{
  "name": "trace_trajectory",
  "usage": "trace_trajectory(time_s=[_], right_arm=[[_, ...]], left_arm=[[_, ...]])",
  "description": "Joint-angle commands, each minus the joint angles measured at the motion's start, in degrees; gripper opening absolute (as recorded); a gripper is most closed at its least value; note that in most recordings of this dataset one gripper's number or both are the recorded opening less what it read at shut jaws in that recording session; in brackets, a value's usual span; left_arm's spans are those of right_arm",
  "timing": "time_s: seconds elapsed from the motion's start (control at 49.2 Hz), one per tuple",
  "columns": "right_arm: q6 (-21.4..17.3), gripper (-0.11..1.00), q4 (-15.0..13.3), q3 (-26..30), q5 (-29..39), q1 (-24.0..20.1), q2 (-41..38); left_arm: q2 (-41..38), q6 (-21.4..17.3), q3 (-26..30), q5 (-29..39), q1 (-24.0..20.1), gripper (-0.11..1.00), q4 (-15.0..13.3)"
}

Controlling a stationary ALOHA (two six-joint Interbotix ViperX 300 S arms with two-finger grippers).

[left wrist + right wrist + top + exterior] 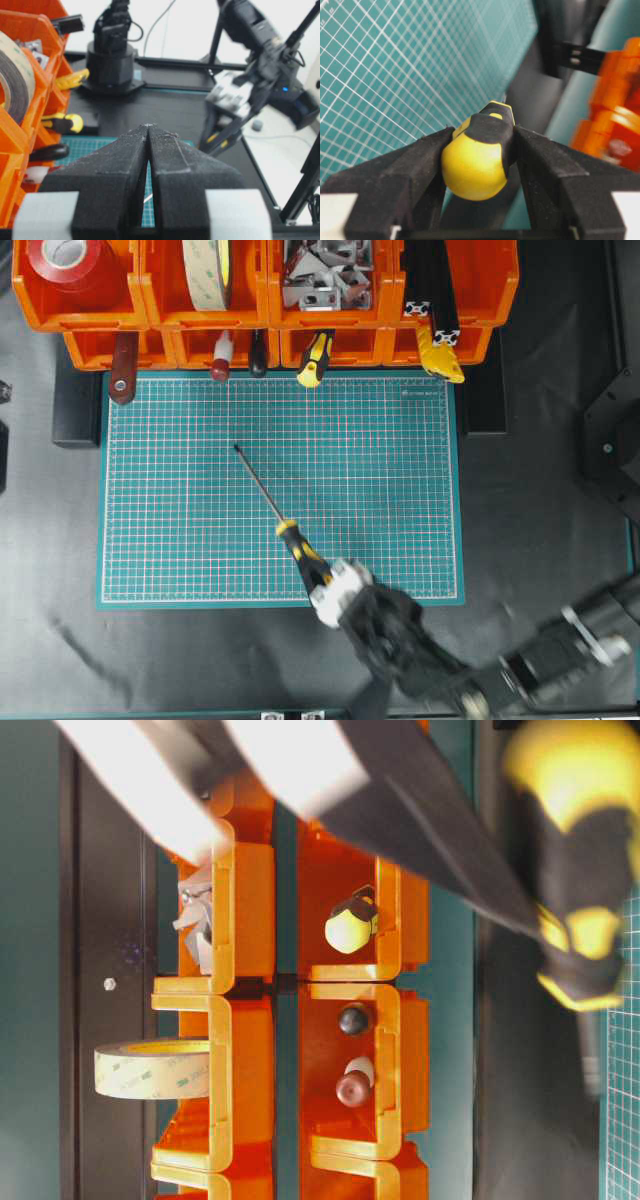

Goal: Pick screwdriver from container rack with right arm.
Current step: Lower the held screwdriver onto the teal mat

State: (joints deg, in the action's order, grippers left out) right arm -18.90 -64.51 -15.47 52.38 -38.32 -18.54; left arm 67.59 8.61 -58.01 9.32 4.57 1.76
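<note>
The screwdriver (298,550), with a thin black shaft and a yellow-and-black handle, is over the green mat (350,470), its tip pointing up-left toward the orange container rack (270,310). My right gripper (312,570) is shut on the handle's end at the mat's front edge. In the right wrist view both fingers press the handle (475,160) from either side, gripper (480,131). The handle also shows in the table-level view (575,870). My left gripper (149,127) is shut and empty, and is outside the overhead view.
The rack's upper bins hold red tape (65,265), a tape roll (205,270), metal brackets (325,275) and black bars (430,280). From the lower bins stick out a smaller yellow-handled tool (315,358), a red-handled tool (221,355) and a brown handle (123,365).
</note>
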Motion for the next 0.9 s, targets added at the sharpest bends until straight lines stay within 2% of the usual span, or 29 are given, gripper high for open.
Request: trace_trajectory(time_s=[0.0,0.285,0.875], right_arm=[[-0.4,0.4,-0.4,-0.8,-4.7,2.2,1.1],[-0.1,0.4,-0.4,-2.0,-7.8,6.1,0.9],[-0.5,0.4,0.3,-4.2,-12.7,7.2,1.2]], left_arm=[[-0.7,0.2,1.6,-0.1,0.0,0.0,0.2],[-0.6,0.3,1.7,0.8,-0.3,0.0,0.2],[-0.4,0.3,1.4,1.0,-1.6,0.0,0.2]])
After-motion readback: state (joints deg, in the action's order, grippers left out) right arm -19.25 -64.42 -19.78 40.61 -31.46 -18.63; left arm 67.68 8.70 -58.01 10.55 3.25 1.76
